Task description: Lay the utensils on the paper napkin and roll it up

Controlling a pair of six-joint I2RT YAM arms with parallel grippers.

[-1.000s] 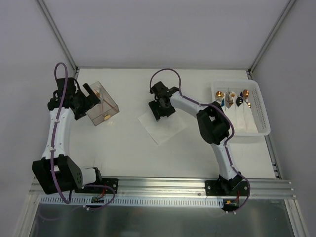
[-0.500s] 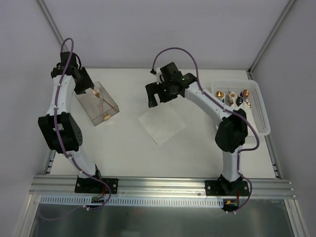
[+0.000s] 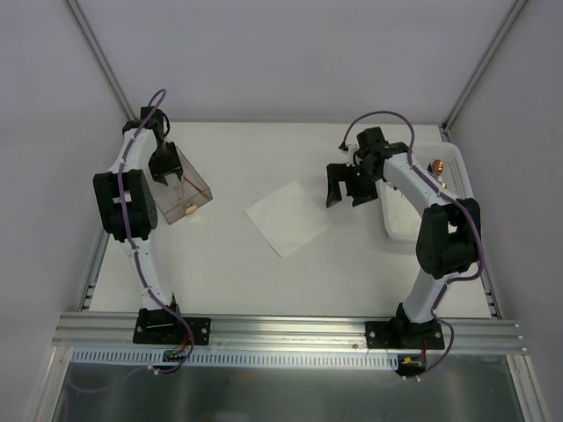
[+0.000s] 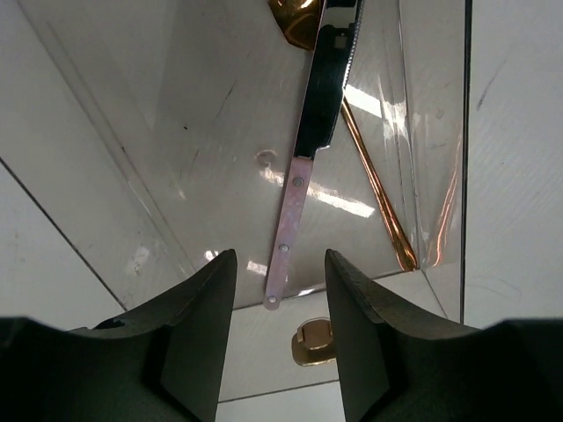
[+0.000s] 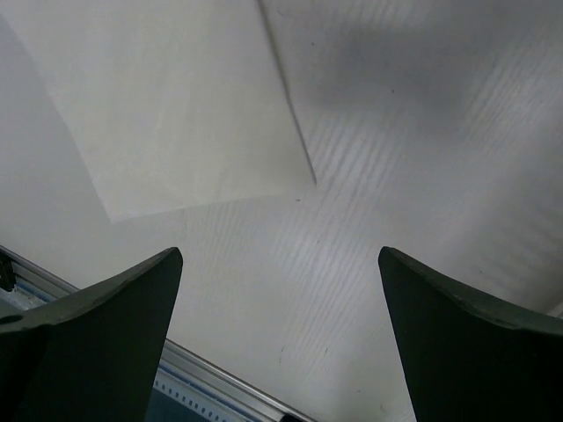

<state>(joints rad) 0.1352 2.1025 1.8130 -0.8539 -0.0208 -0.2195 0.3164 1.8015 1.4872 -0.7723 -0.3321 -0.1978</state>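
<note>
Right fingers [image 5: 88, 334] spread wide, hovering beside paper napkin [image 5: 176, 97].

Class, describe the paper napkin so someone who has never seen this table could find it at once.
Start at the white table and look to its middle. There, between the clear plastic box and the white basket, lies the paper napkin: the only flat, thin white square, turned cornerwise.

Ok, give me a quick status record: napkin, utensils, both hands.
napkin: flat, unrolled, nothing on it
utensils: in the clear box, none on the napkin
left hand: open, above the clear box
right hand: open, empty, right of the napkin
white basket: far right, partly hidden by the right arm
</note>
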